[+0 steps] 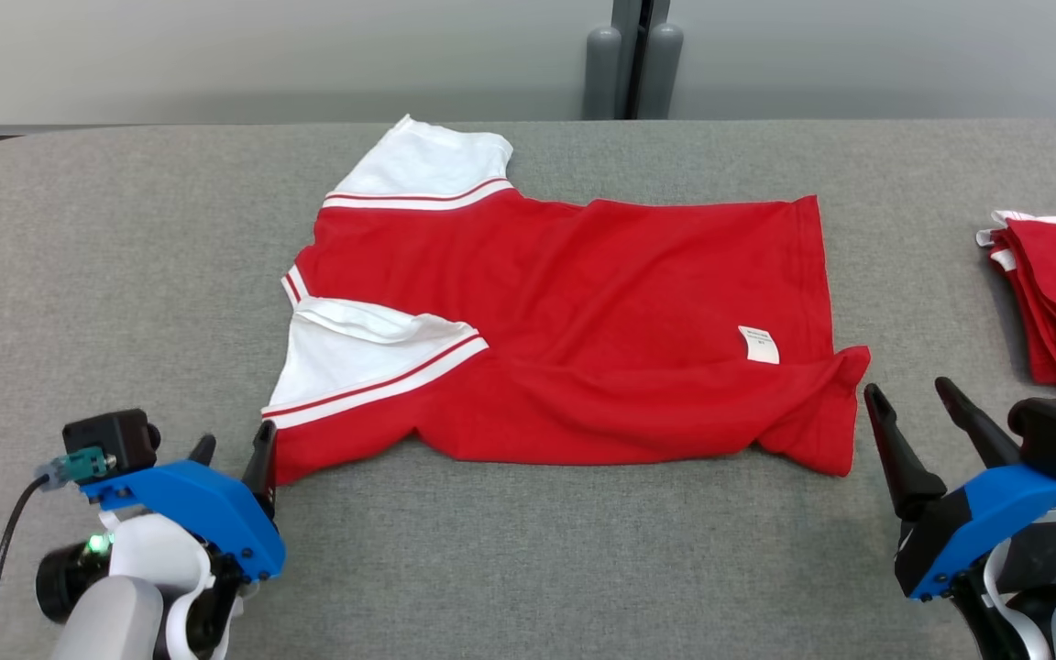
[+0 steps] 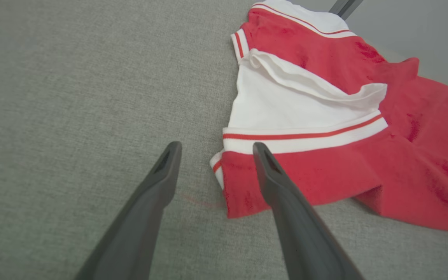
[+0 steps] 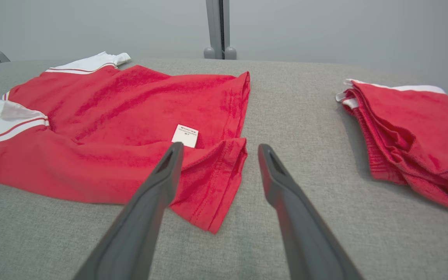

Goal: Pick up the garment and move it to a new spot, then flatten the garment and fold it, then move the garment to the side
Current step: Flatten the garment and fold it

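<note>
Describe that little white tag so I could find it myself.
Start at the grey table, then the red shirt spread across its middle. Near the shirt's right-hand hem lies the small white label: unlike the big white sleeves, it is tiny, rectangular and unstriped.

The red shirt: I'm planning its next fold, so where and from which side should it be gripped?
Probably its two near corners: left gripper on the sleeve-end corner, right gripper on the rumpled hem corner, both from the near edge; the shirt lies sideways with those corners nearest.
</note>
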`<state>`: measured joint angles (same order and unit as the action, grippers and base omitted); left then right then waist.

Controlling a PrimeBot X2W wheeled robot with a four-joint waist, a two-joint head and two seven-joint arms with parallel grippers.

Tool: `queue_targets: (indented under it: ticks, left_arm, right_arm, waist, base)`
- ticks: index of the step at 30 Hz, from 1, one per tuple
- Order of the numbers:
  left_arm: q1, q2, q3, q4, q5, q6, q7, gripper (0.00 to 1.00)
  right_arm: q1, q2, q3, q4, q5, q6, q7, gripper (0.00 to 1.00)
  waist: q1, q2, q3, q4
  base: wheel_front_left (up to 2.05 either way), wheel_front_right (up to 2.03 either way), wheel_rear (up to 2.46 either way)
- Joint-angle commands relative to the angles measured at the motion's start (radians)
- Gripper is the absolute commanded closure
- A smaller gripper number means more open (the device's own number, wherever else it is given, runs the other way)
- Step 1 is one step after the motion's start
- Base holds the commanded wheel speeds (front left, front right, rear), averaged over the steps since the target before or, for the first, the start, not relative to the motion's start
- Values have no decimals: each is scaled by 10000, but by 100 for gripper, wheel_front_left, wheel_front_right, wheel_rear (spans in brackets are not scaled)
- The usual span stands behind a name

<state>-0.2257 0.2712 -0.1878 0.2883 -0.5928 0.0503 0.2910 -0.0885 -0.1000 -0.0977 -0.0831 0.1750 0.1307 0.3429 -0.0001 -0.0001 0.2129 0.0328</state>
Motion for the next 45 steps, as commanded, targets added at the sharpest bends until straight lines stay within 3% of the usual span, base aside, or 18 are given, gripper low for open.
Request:
queue_targets:
  ticks: [1, 7, 14, 15, 17, 18, 27, 36, 37, 39, 40, 45]
  left_arm:
    - [184, -109, 78, -123, -190, 186, 290, 0]
    - [288, -326, 151, 1, -506, 541, 799, 0]
    - [-64, -477, -18, 342, -628, 440, 956, 1]
    - [-101, -514, -28, 328, -667, 414, 912, 21]
    - [-152, -489, -53, 317, -625, 366, 836, 84]
    - [-192, -477, -52, 295, -591, 360, 767, 100]
    - [-529, -533, -48, 84, -487, 212, 173, 100]
    - [-514, -591, -87, -138, -482, 143, -191, 100]
    - [-505, -592, -78, -148, -491, 142, -213, 100]
    - [-495, -574, -39, -194, -522, 133, -296, 100]
    - [-498, -546, -11, -206, -530, 143, -314, 100]
    - [-593, -323, 91, -367, -523, 153, -391, 100]
  right_arm:
    - [102, 30, 52, 34, 86, 2, 31, 0]
    - [-128, -16, 74, 224, 141, 2, 33, 0]
    - [-443, -147, 148, 679, 142, 2, 113, 0]
    - [-522, -171, 166, 824, 138, 2, 142, 0]
    - [-763, -182, 200, 1108, 140, 2, 154, 0]
    - [-899, -188, 221, 1331, 167, 2, 187, 0]
    - [-2173, -73, 420, 3372, 227, 2, 314, 0]
    - [-2223, -295, 886, 4765, 46, 2, 891, 0]
    - [-2202, -326, 941, 4809, 68, 2, 925, 34]
    - [-2190, -410, 1048, 4860, 135, 4, 938, 71]
    - [-2206, -461, 1101, 4856, 166, 4, 882, 100]
    - [-2337, -873, 1111, 4733, 460, -3, 688, 100]
  waist:
    - [1, 1, 57, -33]
    - [1, 1, 215, -185]
    - [1, 1, 366, -350]
    - [1, 1, 385, -360]
    - [1, 1, 413, -378]
    - [1, 1, 431, -381]
    - [1, 1, 608, -93]
    - [1, 1, 688, 168]
    - [1, 1, 683, 169]
    - [1, 1, 670, 157]
    - [1, 1, 661, 145]
    - [1, 1, 563, 71]
  base:
    - [0, 0, 0]
    - [0, 0, 0]
    - [0, 0, 0]
    - [0, 0, 0]
    - [0, 0, 0]
    - [0, 0, 0]
    - [0, 0, 0]
    - [0, 0, 0]
    - [0, 0, 0]
    - [0, 0, 0]
    - [0, 0, 0]
    - [0, 0, 0]
